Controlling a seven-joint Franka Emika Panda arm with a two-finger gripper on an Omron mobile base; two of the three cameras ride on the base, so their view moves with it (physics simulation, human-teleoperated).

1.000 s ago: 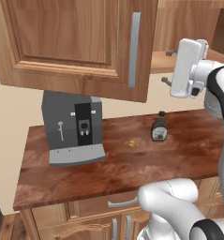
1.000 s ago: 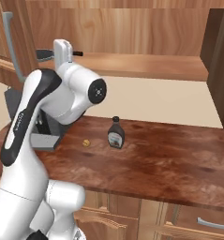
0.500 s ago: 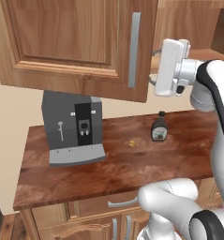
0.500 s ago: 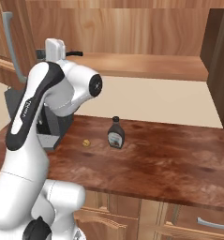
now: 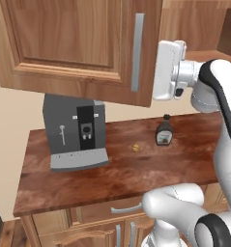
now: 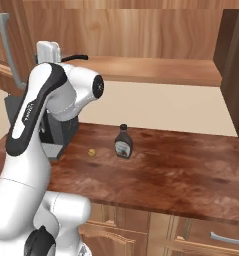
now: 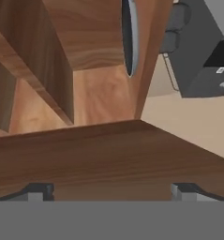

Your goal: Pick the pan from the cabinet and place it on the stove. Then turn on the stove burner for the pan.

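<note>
Nearest me, the wooden bench (image 6: 181, 170) carries a dark sauce bottle (image 6: 123, 142), a small yellowish morsel (image 6: 92, 151) just to its left, and a grey coffee machine (image 5: 76, 132) further left. Above it, the pincer (image 7: 112, 191) is raised to the height of the cabinet shelf (image 6: 156, 70). Its tips stand wide apart and hold nothing, facing the inner face of the open cabinet door (image 5: 78, 43).

The pan (image 6: 77, 57) sits on that shelf at its left end, mostly hidden behind the arm. I can only see a thin black handle poking out to the right.

I'd judge it stiff and fairly weighty, with slick metal, and off-balance if lifted by the handle's end. A grip on the handle close to the bowl, or across the rim, looks safest. It should be kept level coming out past the door.
</note>
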